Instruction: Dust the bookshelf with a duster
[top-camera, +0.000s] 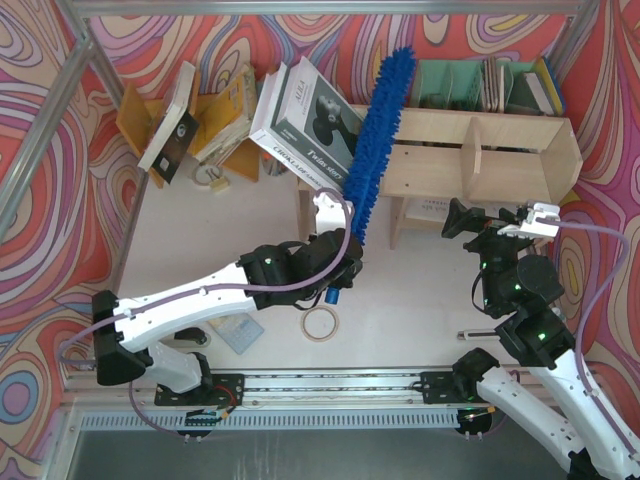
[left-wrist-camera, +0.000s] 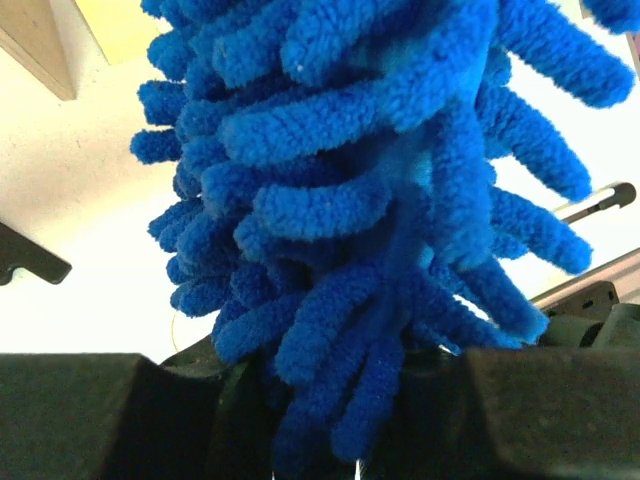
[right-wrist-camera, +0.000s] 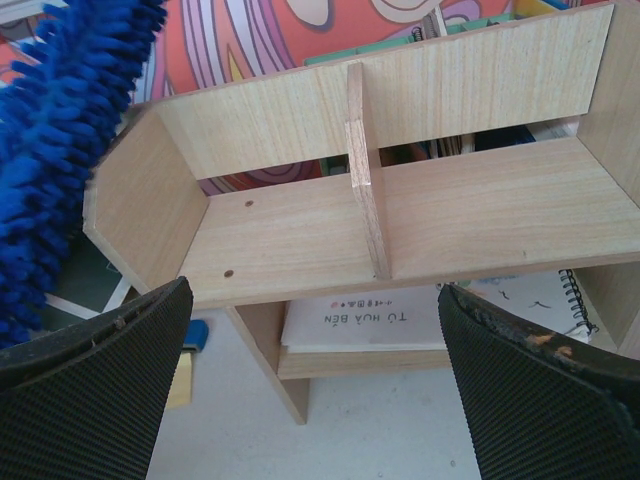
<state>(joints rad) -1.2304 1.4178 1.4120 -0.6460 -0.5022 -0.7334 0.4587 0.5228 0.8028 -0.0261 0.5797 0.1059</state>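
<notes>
The pale plywood bookshelf stands at the back right, with an upright divider splitting its top shelf. The fluffy bright-blue duster rises steeply across the shelf's left end. My left gripper is shut on its lower end, and the blue handle tip pokes out below. Blue strands of the duster fill the left wrist view above my left gripper. My right gripper hovers in front of the shelf, open and empty. In its own view my right gripper faces the shelf, with the duster at the left.
A grey boxed book leans beside the duster. The orange-yellow rack holds books at the back left, and a teal organiser stands behind the shelf. A tape roll and small pad lie near the front. A booklet rests on the lower shelf.
</notes>
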